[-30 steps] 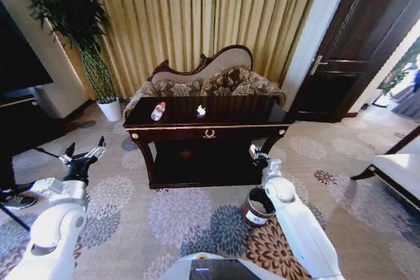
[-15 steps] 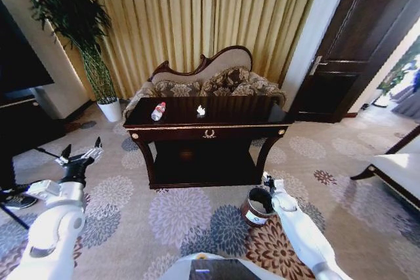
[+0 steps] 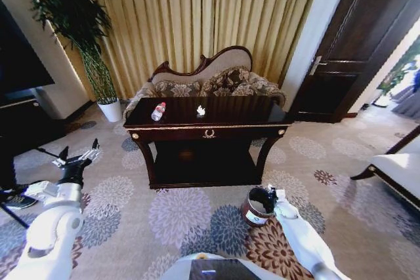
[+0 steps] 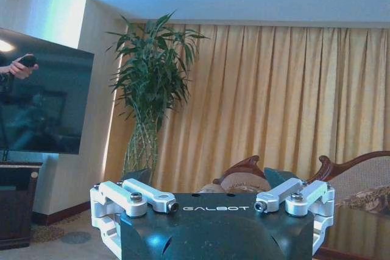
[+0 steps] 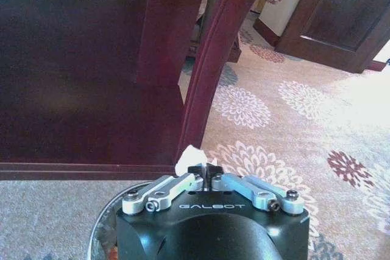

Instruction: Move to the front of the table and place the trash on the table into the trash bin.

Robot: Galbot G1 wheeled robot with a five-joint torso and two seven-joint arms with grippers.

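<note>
The right claw (image 5: pixel 207 172) hangs low over the rim of the trash bin (image 3: pixel 254 206), its two fingers pressed together on a small white crumpled scrap (image 5: pixel 189 154) that juts out past the tips. Seen from the head camera, this claw (image 3: pixel 271 193) sits at the bin's far right edge, on the flowered carpet (image 3: pixel 184 218) in front of the surface's right leg (image 5: pixel 216 59). The bin, round and dark brown with a shiny rim and a white label, stands on the floor near the front right corner of the surface (image 3: pixel 256 126).

The left claw (image 3: pixel 77 157) is held up well to the left of the surface, above the carpet, fingers spread wide; its wrist camera shows both fingers (image 4: pixel 149 196) apart with nothing between them.

On the dark glossy top, a clear plastic bottle (image 3: pixel 157 111) with a red cap and label lies on its side near the left end. Another white scrap (image 3: pixel 201 110) rests near the middle of the top, well apart from the bottle. Behind the surface stands a carved-back patterned sofa (image 3: pixel 210 80) against gold curtains (image 3: pixel 203 11), with a potted plant (image 3: pixel 85 37) to the left and a dark door (image 3: pixel 357 44) to the right.
</note>
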